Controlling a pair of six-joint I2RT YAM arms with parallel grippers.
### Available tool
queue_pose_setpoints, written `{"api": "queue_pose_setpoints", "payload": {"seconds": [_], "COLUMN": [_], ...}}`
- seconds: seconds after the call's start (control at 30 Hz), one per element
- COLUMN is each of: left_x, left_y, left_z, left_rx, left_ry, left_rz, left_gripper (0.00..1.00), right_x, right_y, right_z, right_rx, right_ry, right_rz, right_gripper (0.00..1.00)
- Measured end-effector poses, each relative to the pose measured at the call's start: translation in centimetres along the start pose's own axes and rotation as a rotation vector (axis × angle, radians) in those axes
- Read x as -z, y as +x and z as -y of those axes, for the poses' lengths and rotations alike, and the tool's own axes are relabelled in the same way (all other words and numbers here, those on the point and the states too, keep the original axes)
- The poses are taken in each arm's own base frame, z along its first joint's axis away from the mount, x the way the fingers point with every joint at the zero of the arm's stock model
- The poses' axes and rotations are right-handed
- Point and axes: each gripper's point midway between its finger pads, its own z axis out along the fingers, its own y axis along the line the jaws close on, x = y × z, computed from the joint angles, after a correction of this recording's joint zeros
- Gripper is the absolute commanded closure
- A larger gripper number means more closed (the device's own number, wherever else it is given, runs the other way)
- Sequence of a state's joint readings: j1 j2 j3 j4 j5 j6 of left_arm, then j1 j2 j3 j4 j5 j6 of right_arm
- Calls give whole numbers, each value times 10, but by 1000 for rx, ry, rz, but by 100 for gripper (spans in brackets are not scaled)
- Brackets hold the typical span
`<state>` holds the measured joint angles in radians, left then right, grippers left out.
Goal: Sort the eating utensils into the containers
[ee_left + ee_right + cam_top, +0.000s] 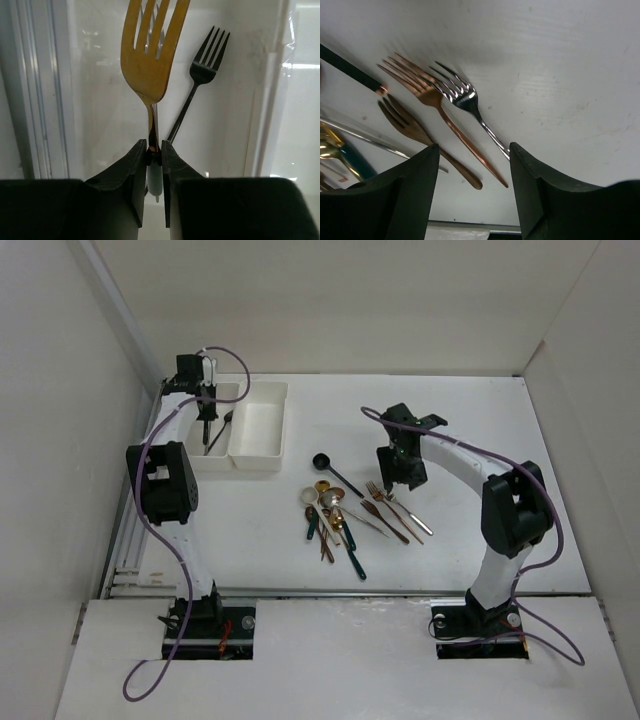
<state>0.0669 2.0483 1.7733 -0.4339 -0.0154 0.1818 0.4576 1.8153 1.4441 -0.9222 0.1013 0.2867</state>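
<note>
My left gripper (206,418) is over the left white bin (212,466), shut on a gold fork (152,60) at its neck (154,150), tines pointing away from the wrist. A black fork (202,85) lies on that bin's floor to the right of the gold fork. The right white bin (262,425) stands beside it and looks empty. My right gripper (402,475) is open above three forks on the table: two copper forks (427,92) and a silver fork (465,97), whose handle runs under the right finger.
A pile of gold, copper and teal-handled spoons and forks (335,520) lies at the table's middle. A black spoon (325,462) lies just behind it. White walls close in the table on the left, back and right.
</note>
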Motion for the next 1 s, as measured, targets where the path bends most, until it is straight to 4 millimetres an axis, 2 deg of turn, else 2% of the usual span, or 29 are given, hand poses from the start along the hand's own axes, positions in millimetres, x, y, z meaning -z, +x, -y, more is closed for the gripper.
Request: {"api": "queue_pose_setpoints", "payload": {"seconds": [0.03,0.07,0.17,0.27,0.53,0.63,0.7,0.77,0.8,0.87,0.93,1.0], "left_x": [-6,-10,-18,-19,-14,-2,11,27,36,56,75,94], "left_y": [6,10,18,19,13,-1,-14,-31,-40,-60,-80,-97], "left_z": [1,3,6,9,13,14,13,12,10,7,2,-2], "left_rx": [-1,-3,5,12,38,53,62,69,74,82,100,120], "left_ry": [1,3,9,15,36,48,52,53,52,48,35,25], "left_rz": [-18,-32,-56,-61,-44,-9,29,78,105,162,222,277], "left_gripper": [73,65,52,47,45,40,38,32,30,24,21,14], "right_x": [-4,-5,-14,-17,-22,-35,-46,-54,-54,-55,-56,-57], "right_y": [9,15,34,42,41,45,47,48,48,47,45,42], "right_z": [3,6,13,19,26,27,27,26,25,24,23,24], "right_rx": [1,2,3,-2,-6,0,7,13,15,20,21,14], "right_ry": [9,14,36,49,68,83,88,85,82,76,70,77], "right_rz": [-28,-46,-102,-125,-129,-156,-176,-189,-189,-188,-183,-174], "right_gripper": [37,37,35,40,47,47,47,50,53,71,100,100]}}
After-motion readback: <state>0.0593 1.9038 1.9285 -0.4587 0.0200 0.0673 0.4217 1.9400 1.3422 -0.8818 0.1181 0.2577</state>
